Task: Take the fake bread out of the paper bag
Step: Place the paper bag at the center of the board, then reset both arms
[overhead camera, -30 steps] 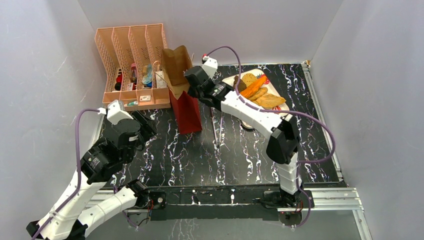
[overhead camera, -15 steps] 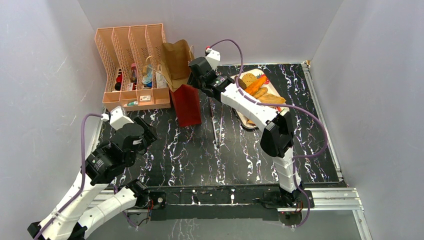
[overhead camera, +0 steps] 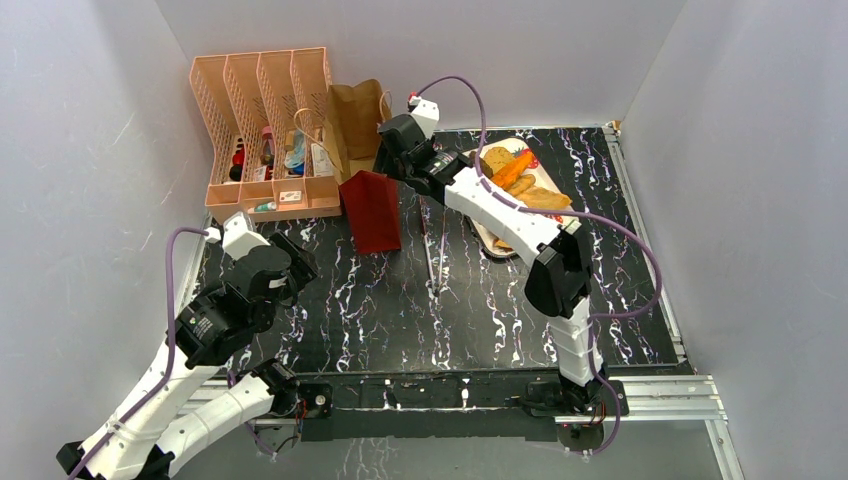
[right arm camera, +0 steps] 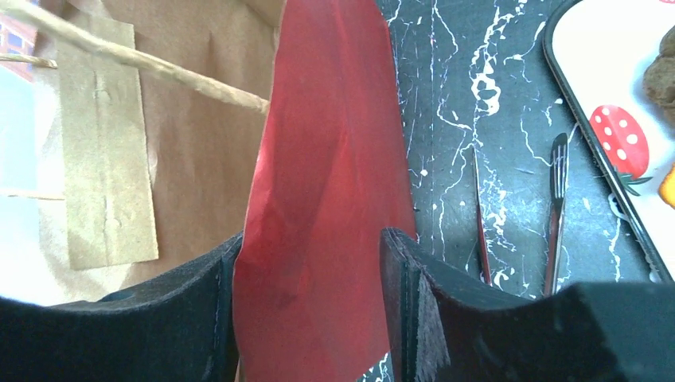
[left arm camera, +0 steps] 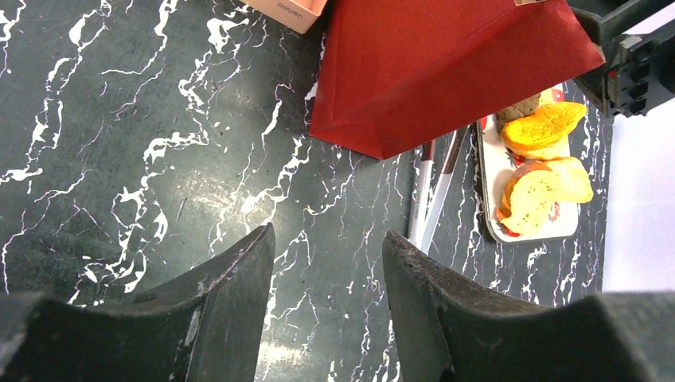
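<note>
The paper bag, red outside and brown inside, stands at the back of the table and leans toward the wall. Its bottom is hidden. My right gripper is at the bag's right rim. In the right wrist view the right gripper is open, its jaws apart on either side of the bag's red wall. Several pieces of fake bread lie on a white tray to the right. My left gripper hangs open over bare table, nearer than the bag, with nothing between its fingers.
A peach slotted organiser with small items stands left of the bag against the wall. A fork and a thin red-handled utensil lie on the black marbled table between the bag and the tray. Grey walls enclose the table.
My right gripper has opened and let go of the bag's rim. The bag's top has swung back toward the wall. The left arm has sunk slightly lower.
</note>
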